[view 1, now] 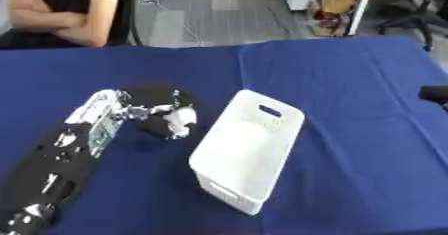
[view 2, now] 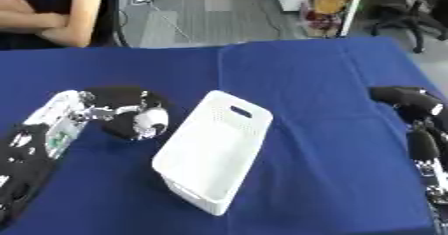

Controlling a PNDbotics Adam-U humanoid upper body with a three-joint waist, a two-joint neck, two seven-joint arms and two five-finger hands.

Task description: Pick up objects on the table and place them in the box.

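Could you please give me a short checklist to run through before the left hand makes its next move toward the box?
1. White box upright, opening facing up: ok.
2. Inside of the box free for a drop: ok, nothing shows in it.
3. Left hand beside the box's left wall, not above the opening: not ok for releasing yet.
4. Object held in the left hand: cannot tell; the curled fingers hide whatever is under them.
5. Right hand away from the box, at the right edge: ok.
6. Blue table between hand and box unobstructed: ok.
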